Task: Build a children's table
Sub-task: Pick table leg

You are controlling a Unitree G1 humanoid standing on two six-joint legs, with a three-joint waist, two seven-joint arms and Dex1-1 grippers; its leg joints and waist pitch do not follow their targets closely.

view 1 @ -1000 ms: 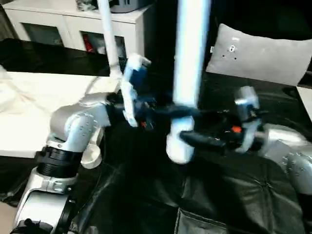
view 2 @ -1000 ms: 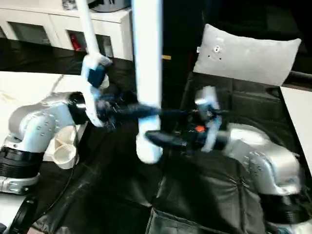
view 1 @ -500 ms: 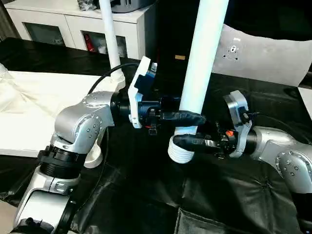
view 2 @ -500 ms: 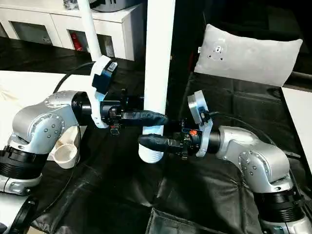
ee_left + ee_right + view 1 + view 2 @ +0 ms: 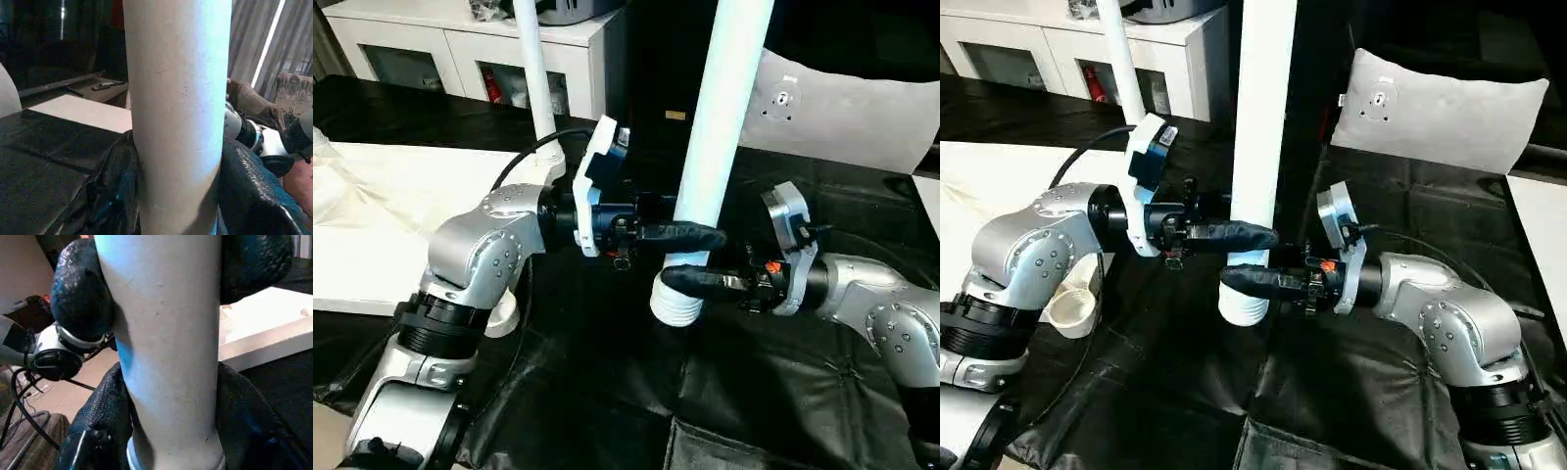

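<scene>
Jaws of both grippers, left gripper (image 5: 690, 233) above right gripper (image 5: 690, 281), clamp the upright white leg (image 5: 710, 166) over the black sheet (image 5: 607, 392), probably steadying it for a hand-over; tabletop (image 5: 391, 211) lies left.

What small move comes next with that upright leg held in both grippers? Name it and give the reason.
Probably carry the leg back, away from the robot, still between both grippers. Both the left gripper and the right gripper clamp the leg upright, ribbed end down, over the black sheet, while one leg already stands in the top.
</scene>
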